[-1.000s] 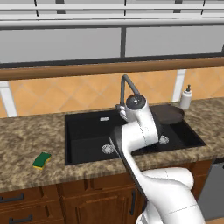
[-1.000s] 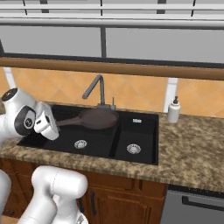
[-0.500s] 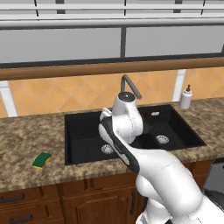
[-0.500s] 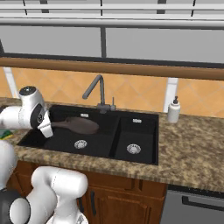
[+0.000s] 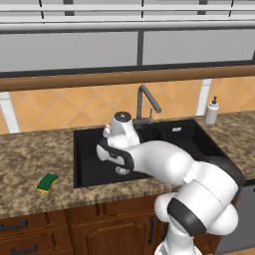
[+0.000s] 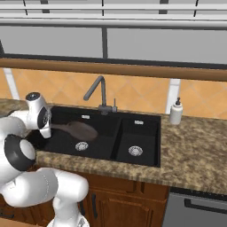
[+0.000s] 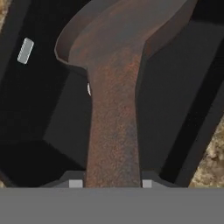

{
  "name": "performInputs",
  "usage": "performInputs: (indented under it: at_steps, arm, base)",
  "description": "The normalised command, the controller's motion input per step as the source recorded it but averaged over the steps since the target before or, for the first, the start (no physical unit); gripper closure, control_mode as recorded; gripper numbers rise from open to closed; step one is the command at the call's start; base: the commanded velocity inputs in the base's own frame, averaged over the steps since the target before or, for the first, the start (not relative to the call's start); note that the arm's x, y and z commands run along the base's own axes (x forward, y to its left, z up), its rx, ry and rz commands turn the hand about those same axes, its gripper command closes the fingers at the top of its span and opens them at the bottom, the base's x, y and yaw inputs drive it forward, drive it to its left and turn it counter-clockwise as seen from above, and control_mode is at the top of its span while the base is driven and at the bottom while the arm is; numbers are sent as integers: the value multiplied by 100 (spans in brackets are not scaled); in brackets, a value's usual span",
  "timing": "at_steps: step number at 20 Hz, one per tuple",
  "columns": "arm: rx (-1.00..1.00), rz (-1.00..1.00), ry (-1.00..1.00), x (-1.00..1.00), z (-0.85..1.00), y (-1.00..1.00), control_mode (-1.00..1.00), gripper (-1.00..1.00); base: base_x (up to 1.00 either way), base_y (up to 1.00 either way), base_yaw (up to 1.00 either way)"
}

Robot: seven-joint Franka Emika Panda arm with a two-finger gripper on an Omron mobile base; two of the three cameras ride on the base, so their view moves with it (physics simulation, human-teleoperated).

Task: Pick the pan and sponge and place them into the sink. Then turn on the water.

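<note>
A white robot arm holds the pan over the wide basin of the black sink, its gripper clamped on the near end of the long handle, one finger tip on either side of the rusty brown shaft. From the pincer the handle runs straight ahead, and the round bowl lies at its far end, so the pan's long axis continues the line of the hand. In the right base view the bowl hangs out to the side of the wrist above the basin floor, with the silver drain below it; whether it touches the bottom cannot be told, though it appears to be off it. The judgement here is that lowering and release come next, and that the release should be made with the bowl inside the basin walls. The sponge lies on the granite counter, well apart from the pincer and outside the sink's rim, not yet collected. The faucet stands behind the basin, beyond the held pan.
</note>
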Motion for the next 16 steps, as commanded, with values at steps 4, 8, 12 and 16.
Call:
performInputs:
  at_steps: [4,8,12,16]
  arm:
    - [0,-35,12,46,-36,15,-100,100]
    - [0,-21,14,32,-38,-4,-100,100]
    - [0,-13,12,29,-30,-11,-100,100]
    - [0,-7,1,47,-31,-5,-100,100]
  base:
    - [0,0,0]
    - [0,0,0]
    - [0,0,0]
    - [0,0,0]
